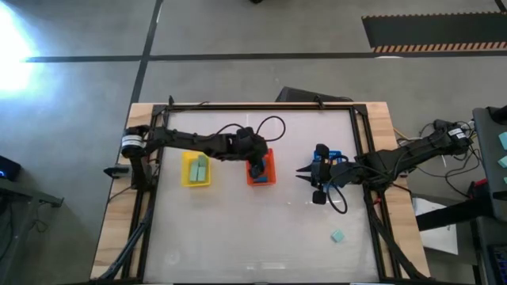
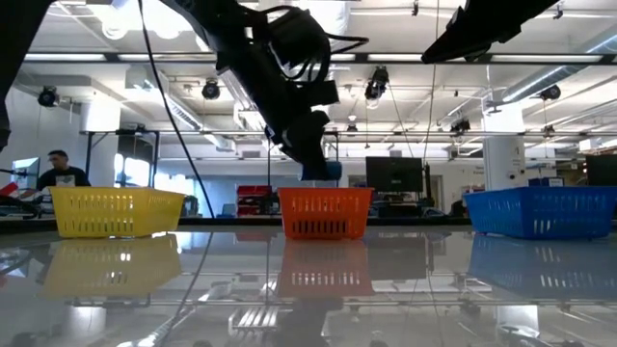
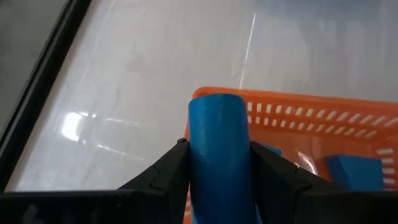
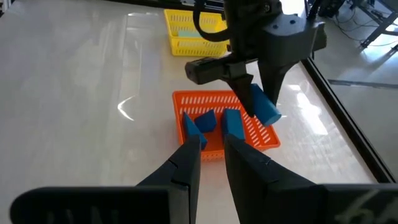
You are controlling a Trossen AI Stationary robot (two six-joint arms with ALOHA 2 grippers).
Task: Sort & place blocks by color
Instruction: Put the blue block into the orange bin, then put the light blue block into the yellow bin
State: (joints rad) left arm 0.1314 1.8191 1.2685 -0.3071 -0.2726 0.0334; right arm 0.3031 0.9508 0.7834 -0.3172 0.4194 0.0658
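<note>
My left gripper point(image 1: 257, 168) reaches from the table's left over the orange basket point(image 1: 268, 177) and is shut on a medium blue block point(image 4: 265, 107) with a rounded end. Several more blue blocks point(image 4: 217, 121) lie inside that orange basket. Pale teal blocks point(image 1: 199, 167) lie in the yellow basket point(image 1: 187, 177). A single teal block point(image 1: 337, 236) sits on the table near the front right. My right gripper point(image 1: 302, 171) hovers right of the orange basket, shut and with nothing in it, pointing toward the basket. My left gripper pinches the blue block by its two long sides point(image 3: 219, 163) between its two fingers. The fingers slant down from the table's left and lie along the block, whose rounded end point(image 3: 217, 106) sticks out past them. It hangs tilted, clear of the orange basket point(image 2: 325, 214).
The blue basket point(image 2: 540, 212) stands at the right, largely under my right arm in the high view. The three baskets stand in a row across the middle of the glossy white table. A black frame point(image 1: 261, 106) runs around the table's edges.
</note>
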